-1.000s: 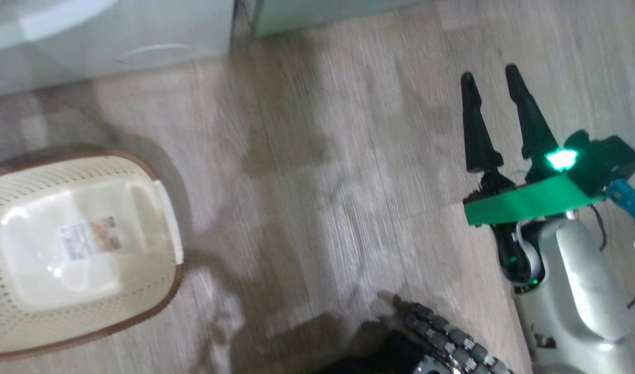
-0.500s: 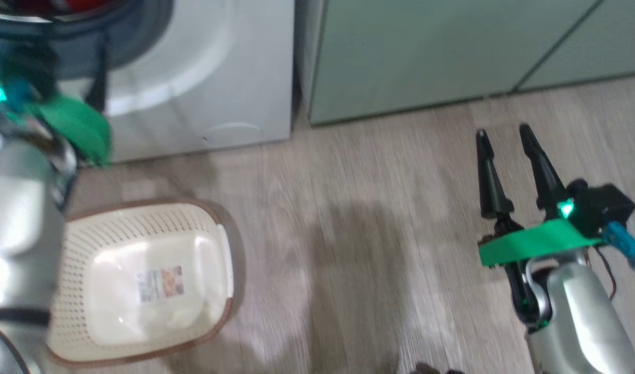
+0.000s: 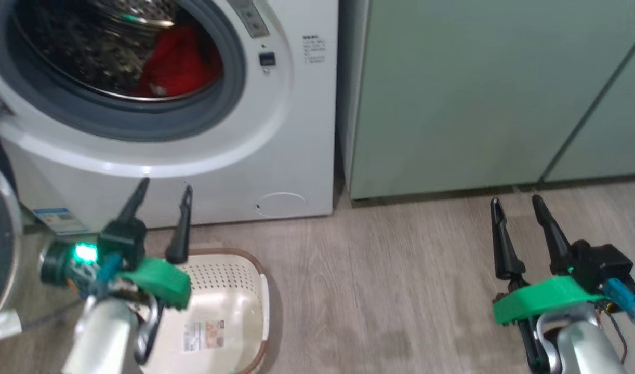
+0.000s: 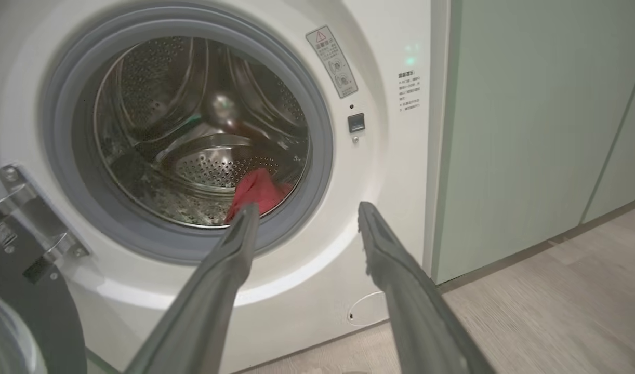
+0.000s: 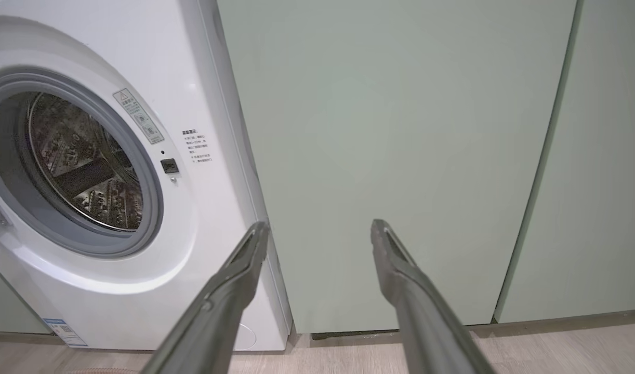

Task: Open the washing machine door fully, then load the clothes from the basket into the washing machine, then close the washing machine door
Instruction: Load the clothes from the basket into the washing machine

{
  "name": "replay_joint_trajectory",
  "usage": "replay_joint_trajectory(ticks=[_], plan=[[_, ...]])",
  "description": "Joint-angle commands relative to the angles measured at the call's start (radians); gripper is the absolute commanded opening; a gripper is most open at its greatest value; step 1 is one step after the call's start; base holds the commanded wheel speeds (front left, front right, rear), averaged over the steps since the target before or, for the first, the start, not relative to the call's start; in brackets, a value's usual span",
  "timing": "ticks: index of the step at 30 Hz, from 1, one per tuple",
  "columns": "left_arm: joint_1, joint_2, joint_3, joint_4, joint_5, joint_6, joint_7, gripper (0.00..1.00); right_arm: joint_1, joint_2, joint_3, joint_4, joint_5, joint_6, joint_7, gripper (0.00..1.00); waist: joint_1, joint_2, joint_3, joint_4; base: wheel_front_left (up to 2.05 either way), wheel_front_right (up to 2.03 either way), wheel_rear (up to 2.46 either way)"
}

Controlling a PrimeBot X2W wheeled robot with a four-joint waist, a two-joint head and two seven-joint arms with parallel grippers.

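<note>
- Status: the basket (image 3: 229, 275) sits beneath the left gripper (image 3: 165, 186) and holds no garment, only the sticker (image 3: 203, 335) on its floor. The red clothes (image 4: 255, 189) lie inside the steel drum (image 4: 193, 130), just beyond the left fingertips. Loading looks done, so the step in hand is closing the door.
- Left gripper: fingers spread apart, nothing between them.
- Right gripper (image 3: 516, 200): fingers likewise spread and empty, over the floor and facing the pale green cabinets (image 5: 400, 130).
- The washing machine door (image 4: 37, 311) hangs swung open to the left of the left fingers, on its metal hinge (image 4: 31, 208).
- Before you push, confirm that no red fabric lies across the grey seal (image 4: 317, 171). In the left wrist view the garment appears to sit inside the drum lip.
- Bring the left fingers round to the outer face of the door's black rim, on the side far from the hinge.
- Push along the door's arc toward the washing machine (image 3: 296, 130) until the latch seats in the catch (image 4: 356, 122), right of the opening.
- Keep the right gripper well apart from the door's path.
</note>
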Motion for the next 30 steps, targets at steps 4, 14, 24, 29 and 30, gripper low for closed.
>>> replay_joint_trajectory(ticks=[4,14,24,29,30], plan=[[0.026,-0.031,0.066,-0.095,-0.004,0.023,-0.010,1.00,-0.012,-0.003,0.030,-0.035,-0.008,0.000,-0.009,1.00,0.0002,-0.0001,-0.050,0.036,0.00,0.00,0.00],[0.164,-0.105,0.128,-0.190,-0.013,-0.004,-0.010,1.00,0.015,-0.003,0.025,-0.042,0.006,0.000,-0.009,1.00,0.0002,-0.0001,-0.085,0.050,0.00,0.00,0.00],[0.209,-0.140,0.144,-0.181,0.009,-0.021,-0.010,1.00,0.034,-0.003,0.022,-0.047,0.015,0.000,-0.009,1.00,0.0002,-0.0001,-0.090,0.056,0.00,0.00,0.00],[0.207,-0.147,0.149,-0.174,0.013,-0.025,-0.010,1.00,0.032,-0.003,0.017,-0.048,0.015,0.000,-0.009,1.00,0.0002,-0.0001,-0.094,0.062,0.00,0.00,0.00],[0.206,-0.148,0.149,-0.173,0.014,-0.026,-0.010,1.00,0.032,-0.003,0.017,-0.048,0.015,0.000,-0.009,1.00,0.0002,-0.0001,-0.095,0.062,0.00,0.00,0.00]])
